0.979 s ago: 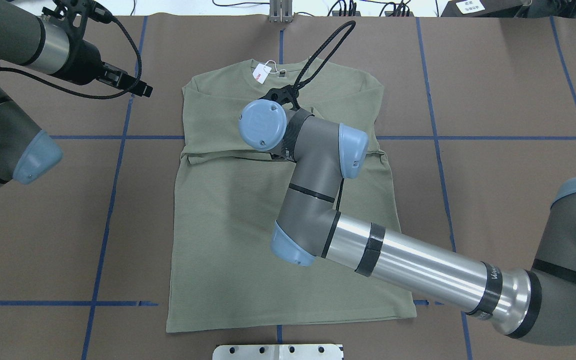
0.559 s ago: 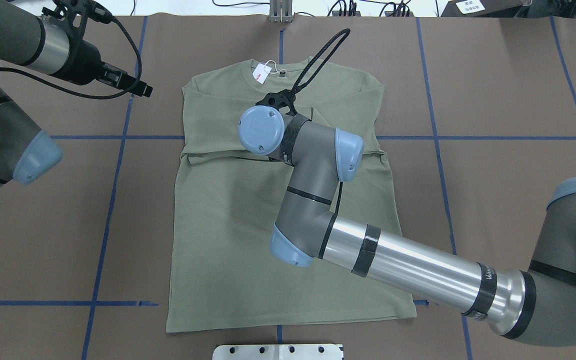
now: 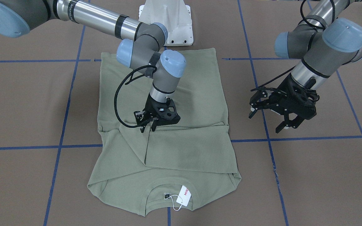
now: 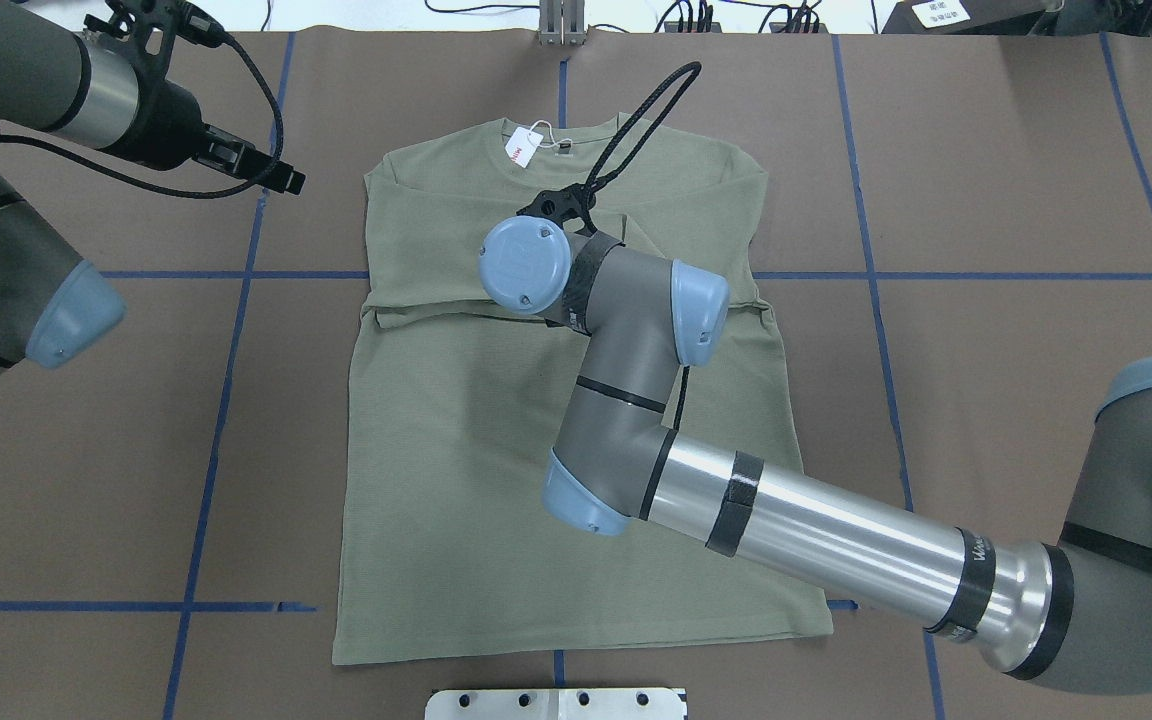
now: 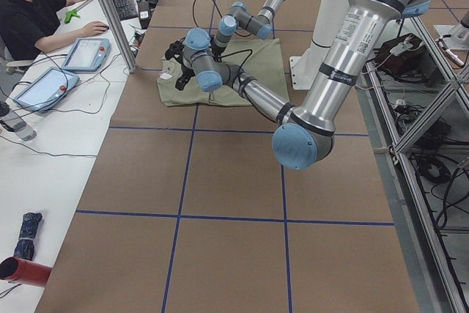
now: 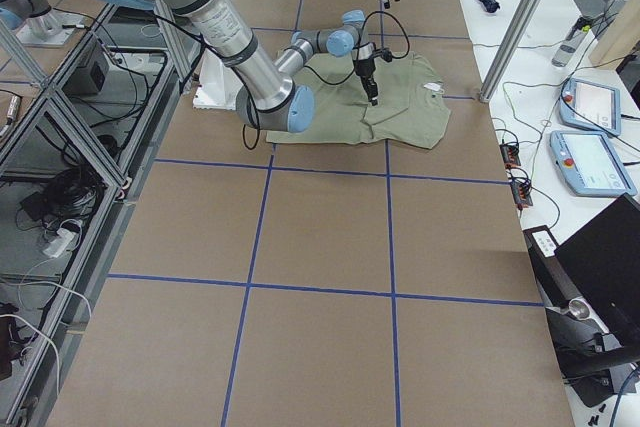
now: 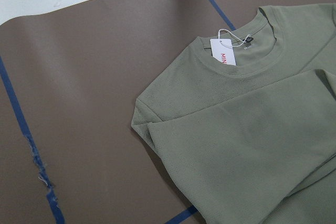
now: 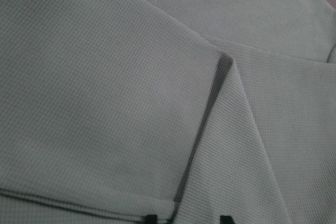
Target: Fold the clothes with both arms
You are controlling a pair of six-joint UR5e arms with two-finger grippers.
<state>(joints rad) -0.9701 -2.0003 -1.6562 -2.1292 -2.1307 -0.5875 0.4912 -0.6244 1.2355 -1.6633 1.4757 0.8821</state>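
Cuff edge (image 8: pixel 202 129) lies between the parted tips of my right gripper (image 3: pixel 148 127); I should pinch the top layer only. Meanwhile my left gripper (image 3: pixel 286 125) hangs spread and empty beside the shirt (image 3: pixel 193 91).

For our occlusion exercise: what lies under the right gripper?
Under the right gripper lies a folded-in sleeve of the olive shirt, its cuff edge between the open jaws. The shirt layers beneath that sleeve are covered and cannot be seen.

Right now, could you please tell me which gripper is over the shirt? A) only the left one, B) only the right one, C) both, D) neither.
B: the right gripper is low over the shirt at its folded sleeves, while the left gripper hangs open over the bare table beside it.
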